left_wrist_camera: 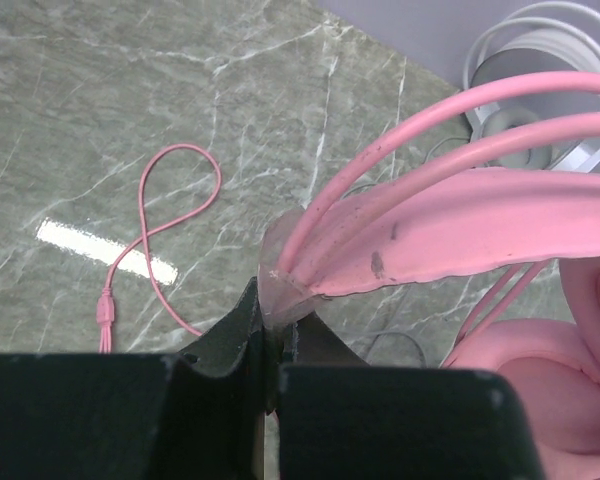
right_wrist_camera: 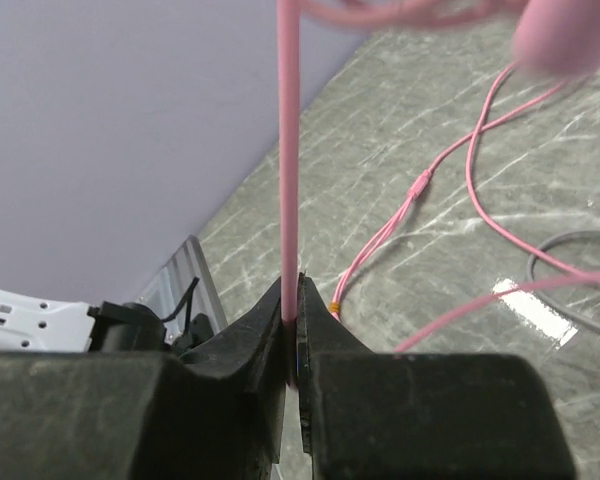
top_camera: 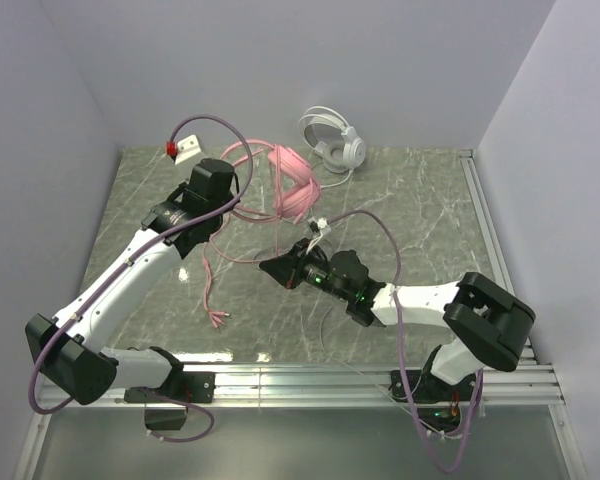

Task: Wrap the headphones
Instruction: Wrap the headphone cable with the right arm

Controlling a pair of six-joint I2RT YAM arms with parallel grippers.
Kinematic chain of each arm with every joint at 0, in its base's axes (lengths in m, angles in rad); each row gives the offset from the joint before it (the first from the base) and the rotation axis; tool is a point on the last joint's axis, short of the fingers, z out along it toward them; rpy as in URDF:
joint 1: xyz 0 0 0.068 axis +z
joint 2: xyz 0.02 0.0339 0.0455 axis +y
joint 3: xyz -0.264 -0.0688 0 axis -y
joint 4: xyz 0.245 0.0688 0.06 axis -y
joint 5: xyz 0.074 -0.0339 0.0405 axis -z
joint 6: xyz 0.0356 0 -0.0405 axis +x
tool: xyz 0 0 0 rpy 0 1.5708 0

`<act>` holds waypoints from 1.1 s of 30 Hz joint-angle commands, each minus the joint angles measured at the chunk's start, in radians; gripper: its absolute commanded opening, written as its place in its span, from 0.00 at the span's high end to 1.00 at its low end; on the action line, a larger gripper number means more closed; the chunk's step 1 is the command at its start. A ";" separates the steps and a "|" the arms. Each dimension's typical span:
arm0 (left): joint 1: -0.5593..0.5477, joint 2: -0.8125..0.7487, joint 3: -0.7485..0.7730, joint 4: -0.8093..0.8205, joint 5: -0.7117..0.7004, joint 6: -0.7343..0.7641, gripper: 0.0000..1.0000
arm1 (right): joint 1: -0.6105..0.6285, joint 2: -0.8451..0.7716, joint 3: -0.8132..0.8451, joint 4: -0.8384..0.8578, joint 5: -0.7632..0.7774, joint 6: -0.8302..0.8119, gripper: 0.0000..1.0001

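Pinching one end of the pink headset's (left_wrist_camera: 460, 215) headband, the left tool (left_wrist_camera: 272, 325) has its fingers pressed together on it over the rear middle of the marble desk (left_wrist_camera: 130, 100). The right tool (right_wrist_camera: 291, 330) clamps the thin pink cable (right_wrist_camera: 289, 150), which rises straight from its fingers. The white headset (top_camera: 332, 140) stands against the back wall, just behind the pink one.

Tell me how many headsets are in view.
2. The pink headset is mid-table toward the back, its headband pinched by the left end effector; the white headset sits behind it by the back wall.
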 commanded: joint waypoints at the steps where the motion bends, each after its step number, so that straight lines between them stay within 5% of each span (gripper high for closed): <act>1: 0.011 -0.039 0.036 0.184 -0.002 -0.070 1.00 | 0.026 0.021 -0.025 0.059 0.014 -0.032 0.87; 33: 0.013 -0.041 0.064 0.168 0.049 -0.062 1.00 | 0.039 0.219 -0.078 0.276 0.074 -0.052 0.87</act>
